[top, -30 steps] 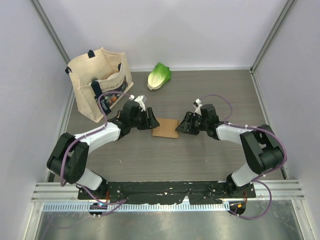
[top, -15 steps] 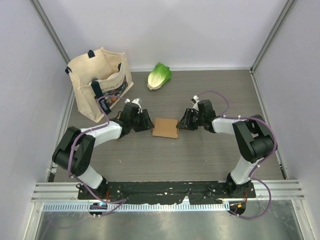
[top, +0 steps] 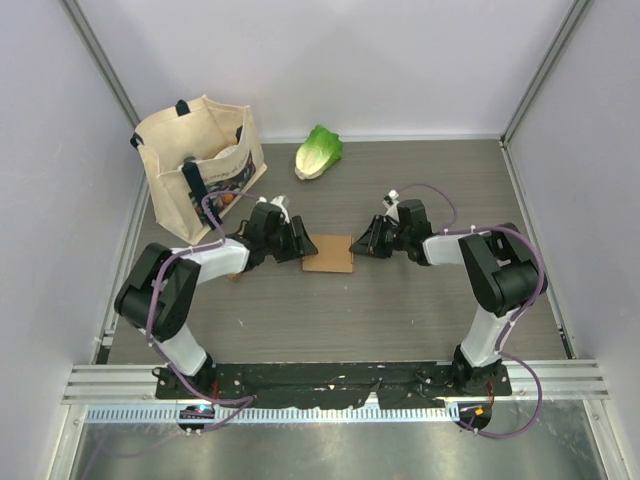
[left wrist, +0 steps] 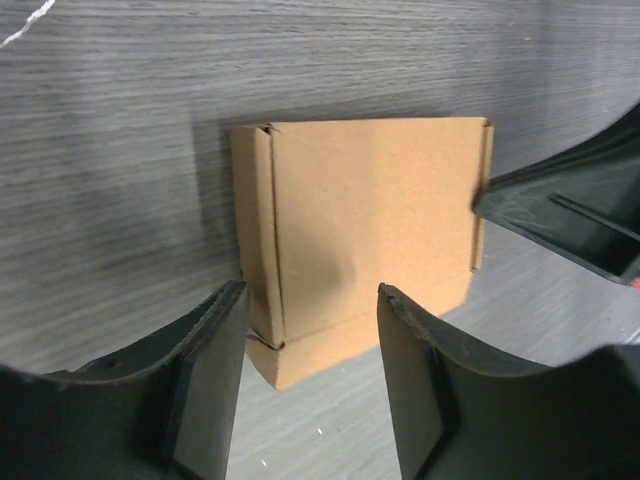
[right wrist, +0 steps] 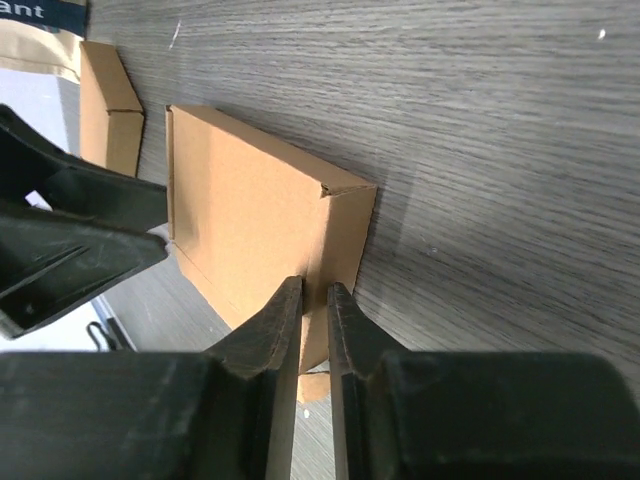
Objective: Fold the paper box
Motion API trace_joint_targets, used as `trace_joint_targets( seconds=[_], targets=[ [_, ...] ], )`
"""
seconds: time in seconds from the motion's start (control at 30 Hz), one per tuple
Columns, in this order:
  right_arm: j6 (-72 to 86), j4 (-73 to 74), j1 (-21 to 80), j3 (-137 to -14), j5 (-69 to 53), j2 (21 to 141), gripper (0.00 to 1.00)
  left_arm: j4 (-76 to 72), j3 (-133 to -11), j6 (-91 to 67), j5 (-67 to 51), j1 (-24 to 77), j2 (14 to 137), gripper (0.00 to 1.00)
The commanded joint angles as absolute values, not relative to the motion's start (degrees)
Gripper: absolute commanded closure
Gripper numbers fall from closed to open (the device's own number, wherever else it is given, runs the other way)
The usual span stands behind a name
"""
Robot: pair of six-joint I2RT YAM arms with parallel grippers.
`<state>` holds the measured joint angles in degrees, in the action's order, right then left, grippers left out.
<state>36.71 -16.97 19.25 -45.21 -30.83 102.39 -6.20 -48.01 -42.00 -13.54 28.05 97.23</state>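
While the paper box (top: 330, 254) lies flat on the dark wood-grain table (top: 400, 320), about midway between the two arms, I see both grippers drawn in against its opposite ends. It is a shallow brown cardboard box with its top face up and closed. From the left wrist camera I can make out a narrow folded strip along one side.

My left gripper (top: 303, 247) sits at the box's left end. Its fingers (left wrist: 205, 390) stand well apart, released, and the near edge and one corner of the box show in the gap between them. I see no pad pressing on the cardboard.

My right gripper (top: 361, 246) sits at the box's right end. From its wrist camera the fingers (right wrist: 275, 335) are drawn in to a thin slit just over the box's near edge, beside the upright side wall. Cardboard shows through that slit. Whether the pads are actually pinching the wall or only close around it, I cannot tell. Each wrist camera also catches the other arm's black fingers across the box.

Farther out, a second small piece of folded cardboard (right wrist: 108, 110) lies on the table beyond the box, next to a cream tote bag (top: 200, 165) with dark handles. The bag stands at the back left with things inside it. A green head of lettuce (top: 318, 152) rests near the back wall, well apart from the box.
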Motion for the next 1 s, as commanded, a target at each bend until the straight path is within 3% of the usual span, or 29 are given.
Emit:
trace_joint_targets(
  seconds=[0.0,0.3,0.63,0.73,0.83,0.93,0.97],
  targets=[
    [41.3,-23.1,16.3,-42.7,-35.9,105.4,0.85,-4.7,-46.9,-42.2,-13.8,27.5,89.9,0.36],
    [39.9,-22.3,12.9,-42.3,-41.0,109.1,0.89,-5.9,-48.2,-45.2,-20.1,23.4,90.9,0.26],
    [40.0,-23.6,12.2,-42.8,-42.4,109.4,0.89,-20.6,-49.0,-54.7,-30.5,24.3,99.6,0.28],
    [39.9,-23.6,12.2,-43.0,-42.5,109.2,0.88,-22.1,-49.2,-56.5,-31.5,25.2,101.1,0.34],
    [37.1,-21.5,12.8,-43.1,-40.3,106.4,0.85,-24.2,-47.0,-60.5,-31.5,25.1,100.6,0.48],
    [30.7,-11.8,15.0,-44.8,-33.9,100.2,0.67,-24.1,-44.3,-63.3,-30.2,24.8,98.9,0.62],
    [29.1,-6.9,15.8,-45.9,-28.3,98.1,0.55,-23.3,-43.9,-64.1,-30.2,24.5,97.6,0.71]
  ],
)
